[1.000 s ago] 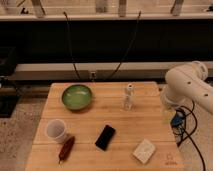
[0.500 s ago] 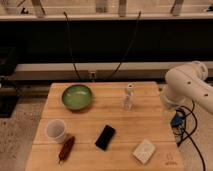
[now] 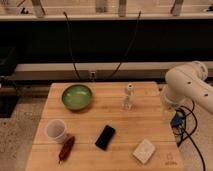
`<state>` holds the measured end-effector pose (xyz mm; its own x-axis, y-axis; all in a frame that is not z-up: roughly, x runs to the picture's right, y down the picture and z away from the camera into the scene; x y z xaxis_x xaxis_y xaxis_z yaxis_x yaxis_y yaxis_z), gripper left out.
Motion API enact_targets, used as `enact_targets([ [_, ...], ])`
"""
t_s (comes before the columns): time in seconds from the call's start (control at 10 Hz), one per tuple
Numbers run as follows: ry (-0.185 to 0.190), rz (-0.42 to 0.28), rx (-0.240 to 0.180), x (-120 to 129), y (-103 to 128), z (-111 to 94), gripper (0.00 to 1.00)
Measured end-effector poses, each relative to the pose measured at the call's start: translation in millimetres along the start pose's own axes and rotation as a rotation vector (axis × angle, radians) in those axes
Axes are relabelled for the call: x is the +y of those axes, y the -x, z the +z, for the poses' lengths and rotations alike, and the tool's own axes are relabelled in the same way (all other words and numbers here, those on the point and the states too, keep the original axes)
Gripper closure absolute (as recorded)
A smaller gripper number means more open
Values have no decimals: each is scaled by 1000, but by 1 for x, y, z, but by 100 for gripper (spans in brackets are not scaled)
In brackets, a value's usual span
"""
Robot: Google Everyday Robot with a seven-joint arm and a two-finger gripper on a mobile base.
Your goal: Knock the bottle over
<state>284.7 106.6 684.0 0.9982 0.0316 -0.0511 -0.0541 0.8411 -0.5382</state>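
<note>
The bottle is small and clear with a whitish cap, and it stands upright on the wooden table, right of centre towards the back. My white arm comes in from the right, bending down over the table's right edge. The gripper hangs at that edge, to the right of the bottle and a little nearer the camera, well apart from it. It is open and holds nothing.
A green bowl sits at the back left. Near the front lie a white cup, a brown oblong object, a black phone and a pale flat packet. Cables hang off the right side.
</note>
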Motion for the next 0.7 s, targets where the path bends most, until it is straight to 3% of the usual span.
enact_targets([
  [0.4,-4,-1,1,-2,0,1,20],
  [0.7,-29,-20,1,-29,13,11,20],
])
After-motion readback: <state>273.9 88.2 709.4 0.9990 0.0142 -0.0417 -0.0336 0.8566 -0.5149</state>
